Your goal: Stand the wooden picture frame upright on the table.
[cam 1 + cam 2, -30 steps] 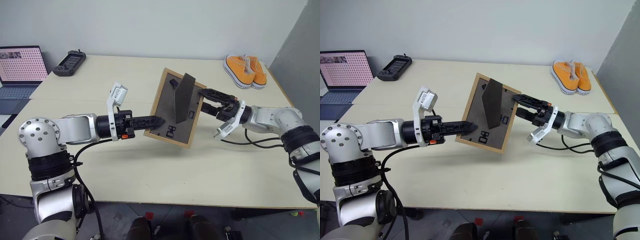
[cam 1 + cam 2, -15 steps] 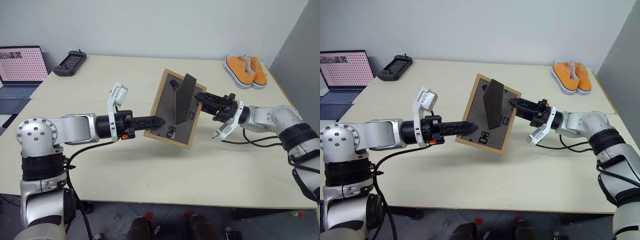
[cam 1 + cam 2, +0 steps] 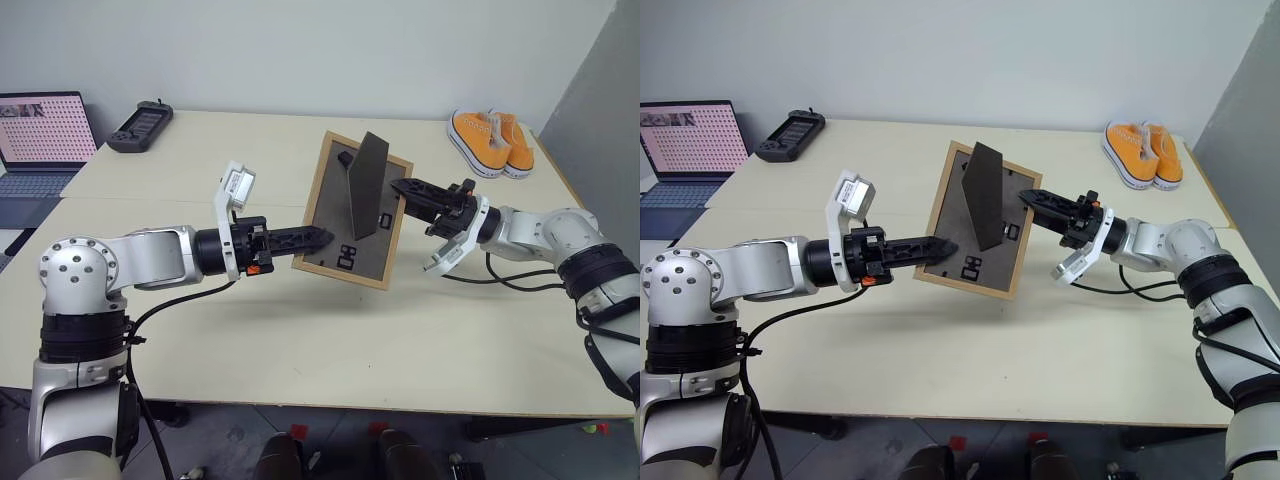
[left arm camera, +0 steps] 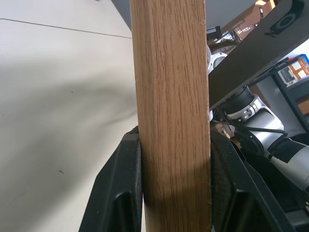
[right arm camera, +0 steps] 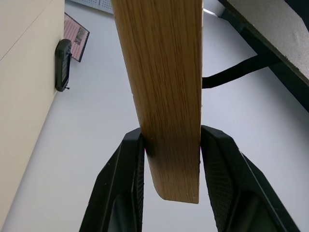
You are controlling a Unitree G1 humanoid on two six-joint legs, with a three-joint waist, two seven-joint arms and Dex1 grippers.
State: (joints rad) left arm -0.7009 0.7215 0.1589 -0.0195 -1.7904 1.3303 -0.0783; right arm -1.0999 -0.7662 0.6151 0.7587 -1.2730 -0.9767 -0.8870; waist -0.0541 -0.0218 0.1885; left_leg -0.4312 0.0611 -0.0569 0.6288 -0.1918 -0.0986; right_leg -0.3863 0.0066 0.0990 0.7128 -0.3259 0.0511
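Observation:
The wooden picture frame (image 3: 335,215) hangs tilted in the air above the table (image 3: 300,340), its dark back panel toward me. Its easel stand (image 3: 368,190) is folded out. My left gripper (image 3: 318,237) is shut on the frame's lower left edge. In the left wrist view the wooden edge (image 4: 171,96) sits squeezed between the black fingers (image 4: 120,183). My right gripper (image 3: 400,187) is shut on the frame's right edge. The right wrist view has that wooden edge (image 5: 161,72) clamped between both pads (image 5: 128,164). The picture side is hidden.
A pair of orange shoes (image 3: 490,140) stands at the table's far right corner. A black handheld controller (image 3: 138,125) lies at the far left, with an open laptop (image 3: 40,140) beside it. A black cable (image 3: 500,285) trails from the right arm.
My right gripper, open around the frame's right edge a second ago, has shut on it. The frame has turned a little more upright between the two grippers.

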